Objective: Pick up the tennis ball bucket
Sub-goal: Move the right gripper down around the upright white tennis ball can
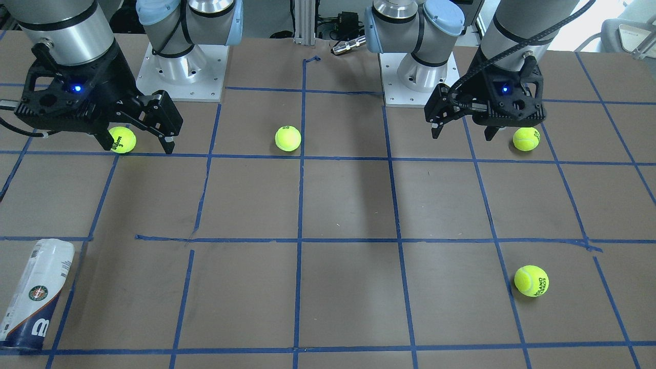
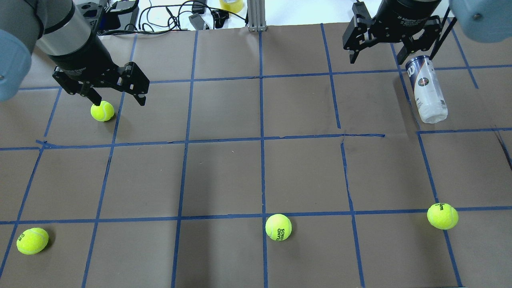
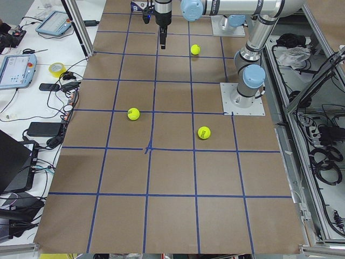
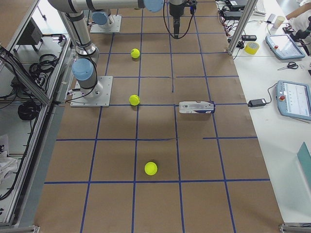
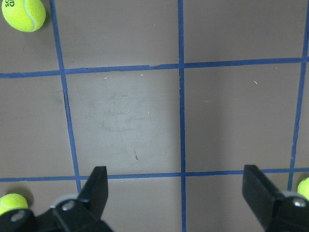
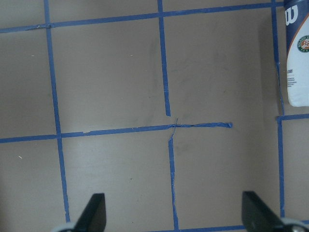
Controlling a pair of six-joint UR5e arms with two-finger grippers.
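The tennis ball bucket (image 2: 427,90) lies on its side on the brown table at the far right, navy rim pointing away from the robot. It also shows in the front view (image 1: 36,297), the right side view (image 4: 197,107) and the top right corner of the right wrist view (image 6: 297,53). My right gripper (image 2: 376,58) is open and empty, raised above the table beside the bucket's navy end, not touching it; it also shows in the front view (image 1: 137,148). My left gripper (image 2: 120,100) is open and empty, raised over the far left.
Several yellow-green tennis balls lie on the table: one under the left gripper (image 2: 102,111), one near left (image 2: 32,241), one near middle (image 2: 278,227), one near right (image 2: 442,216). Blue tape lines grid the table. Cables and a tape roll (image 2: 231,5) lie past the far edge.
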